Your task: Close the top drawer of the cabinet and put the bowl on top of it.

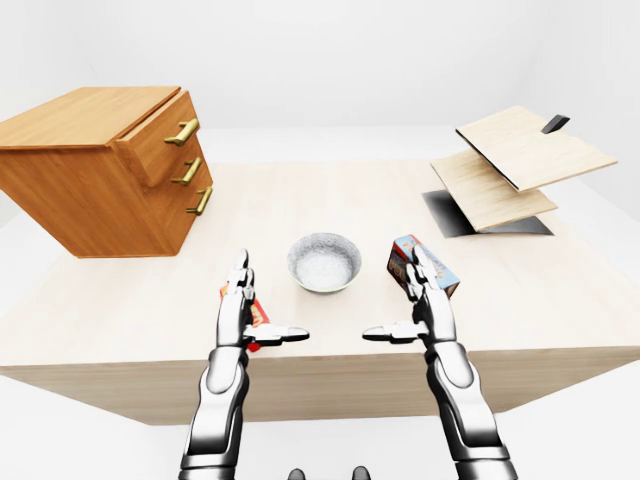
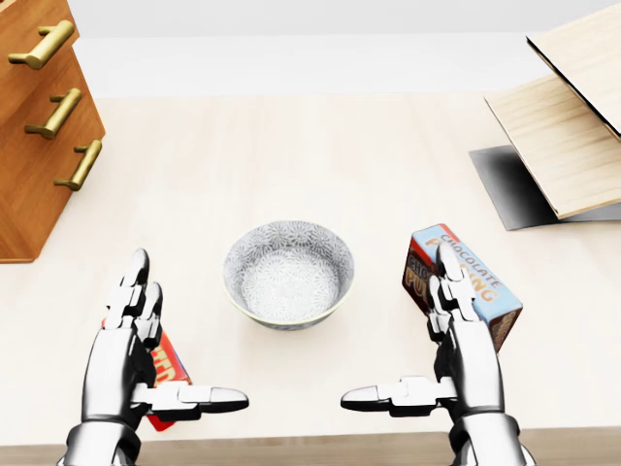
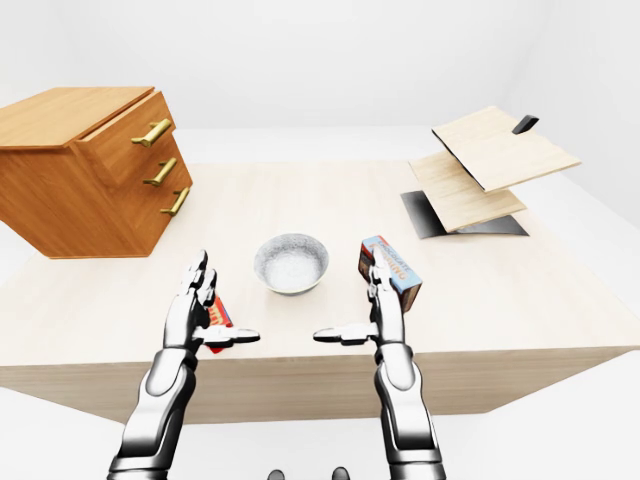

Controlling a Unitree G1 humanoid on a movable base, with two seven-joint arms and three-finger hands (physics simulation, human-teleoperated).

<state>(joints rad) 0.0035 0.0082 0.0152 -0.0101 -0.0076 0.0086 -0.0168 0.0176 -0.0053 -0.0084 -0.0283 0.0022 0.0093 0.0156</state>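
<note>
the pale wooden table [image 1: 330,200] is filling the middle of every view. at the left of the left-eye view the cabinet [image 1: 90,170] is sitting on it, angled, and its top drawer [image 1: 160,135] is standing out a little past the two drawers below, brass handle [image 1: 183,131] showing. nothing is resting on the cabinet's flat top. over at the right, two wooden boards [image 1: 520,150] are tilting one above the other over a dark mat [image 1: 445,215].

both arms are reaching in from the bottom edge. the left hand [image 2: 126,354] is standing wide, fingers pointing up the view and thumb turned inward, gripping nothing. the right hand [image 2: 466,354] is mirroring it, just as wide, also gripping nothing.

the bowl [image 2: 288,273] is sitting upright on the table between the two hands, a little above them in the head view, apart from both and well apart from the cabinet. a chocolate box [image 2: 480,291] is lying partly behind the right hand, and a small red packet [image 2: 170,374] is peeking out under the left hand.
</note>
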